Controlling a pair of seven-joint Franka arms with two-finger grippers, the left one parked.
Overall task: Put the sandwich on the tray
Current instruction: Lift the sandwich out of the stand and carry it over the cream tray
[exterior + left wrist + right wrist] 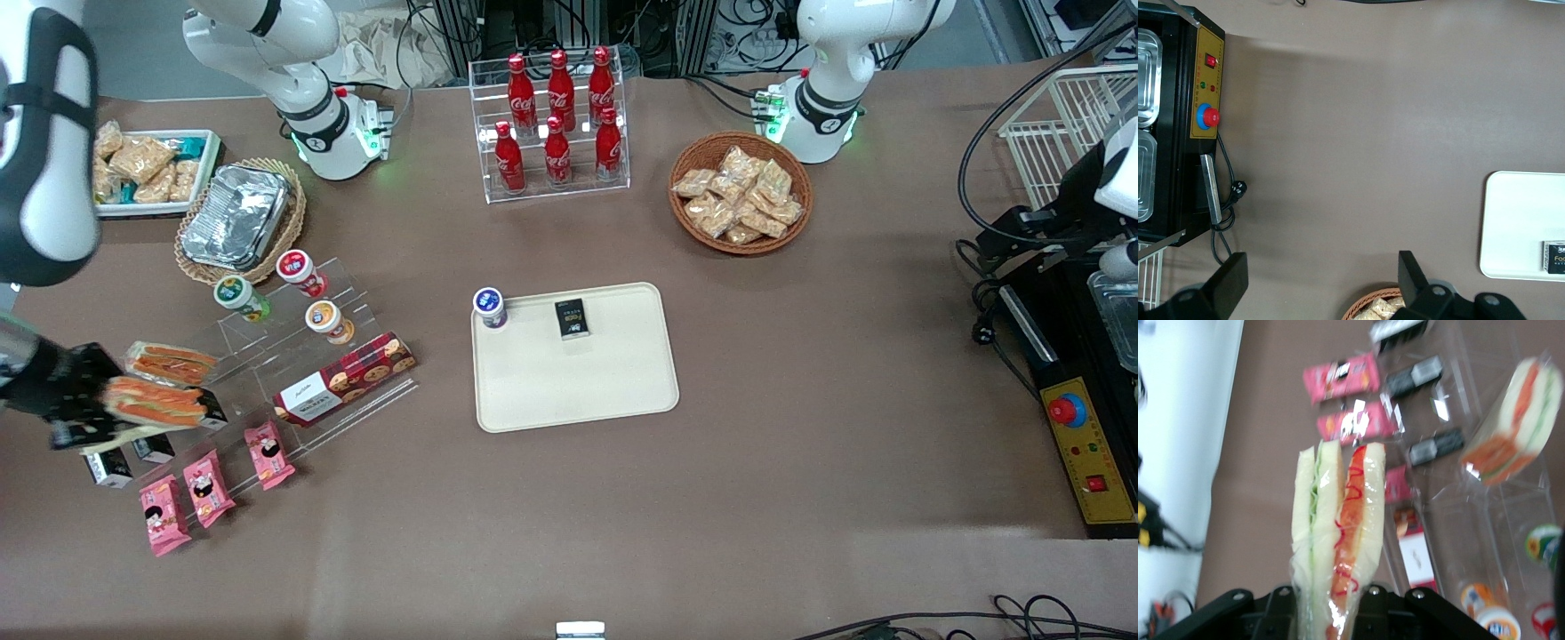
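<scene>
My right gripper is shut on a clear-wrapped sandwich and holds it high above the clear acrylic stand at the working arm's end of the table. In the right wrist view the sandwich stands on edge between the fingers of the gripper, white bread with orange-red and pale green filling. A second, alike sandwich lies on the stand beside it. The cream-beige tray lies at the table's middle, well away from the gripper. It carries a small cup and a black packet.
The stand also holds a red biscuit box, three small cups, black packets and pink snack packs. Farther from the camera are a foil tray in a basket, a cola bottle rack and a snack basket.
</scene>
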